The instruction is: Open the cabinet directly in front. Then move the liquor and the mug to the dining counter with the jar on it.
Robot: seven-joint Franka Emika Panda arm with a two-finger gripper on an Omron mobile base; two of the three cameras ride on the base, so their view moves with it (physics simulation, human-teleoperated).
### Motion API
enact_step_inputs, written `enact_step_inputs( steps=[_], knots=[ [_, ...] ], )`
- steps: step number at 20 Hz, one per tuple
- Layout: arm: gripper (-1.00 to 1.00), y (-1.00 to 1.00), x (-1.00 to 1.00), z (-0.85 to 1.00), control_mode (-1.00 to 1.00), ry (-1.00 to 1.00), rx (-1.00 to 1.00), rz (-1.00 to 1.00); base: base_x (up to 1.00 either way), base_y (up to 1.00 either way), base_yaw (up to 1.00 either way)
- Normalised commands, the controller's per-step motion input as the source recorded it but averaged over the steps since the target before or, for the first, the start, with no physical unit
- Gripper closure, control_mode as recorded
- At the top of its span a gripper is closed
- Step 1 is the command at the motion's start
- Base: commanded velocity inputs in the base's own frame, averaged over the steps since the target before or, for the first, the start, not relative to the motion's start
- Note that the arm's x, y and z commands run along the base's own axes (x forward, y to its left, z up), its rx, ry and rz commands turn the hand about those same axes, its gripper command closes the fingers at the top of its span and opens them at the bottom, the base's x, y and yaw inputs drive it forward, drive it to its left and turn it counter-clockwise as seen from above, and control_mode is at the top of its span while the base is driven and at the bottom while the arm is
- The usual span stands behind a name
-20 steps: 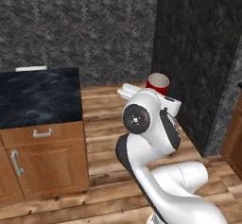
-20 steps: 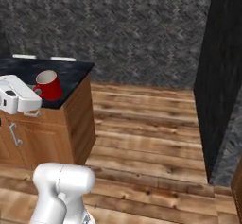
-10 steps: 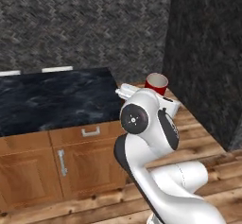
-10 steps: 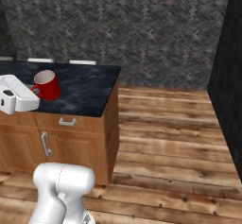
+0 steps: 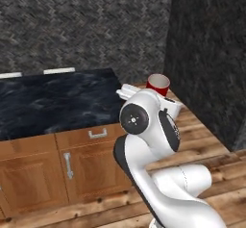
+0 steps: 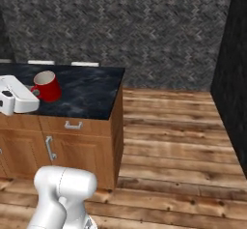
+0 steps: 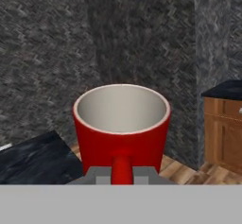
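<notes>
As seen from left base: carried mug (image 5: 158, 83) upright beyond arm, right of dining counter (image 5: 57, 102). From right base: held above counter's near edge. From hand: gripper (image 7: 122, 171) clamped on handle. Judged light, rigid, breakable; handle best hold.

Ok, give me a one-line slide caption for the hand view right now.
Upright red mug, white inside, held by its handle in the shut pincer, with a black counter corner below left.

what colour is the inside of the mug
Whitish, pale grey-white, against the mug's red outside. The hand view shows it best, looking straight into the open top.
</notes>
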Motion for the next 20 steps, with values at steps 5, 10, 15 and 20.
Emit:
enact_step_inputs(
  steps=[5, 10, 15, 20],
  knots=[
    [1.0, 0.0, 0.0, 0.0, 1.0, 0.0, 0.0, 0.0, 0.93, 0.9, -0.15],
    [1.0, 0.0, 0.0, 0.0, 1.0, 0.0, 0.0, 0.0, 1.0, 0.1, 0.0],
    [1.0, 0.0, 0.0, 0.0, 1.0, 0.0, 0.0, 0.0, 0.98, -0.37, 0.01],
    [1.0, 0.0, 0.0, 0.0, 1.0, 0.0, 0.0, 0.0, 0.04, 0.01, 0.0]
  ],
)
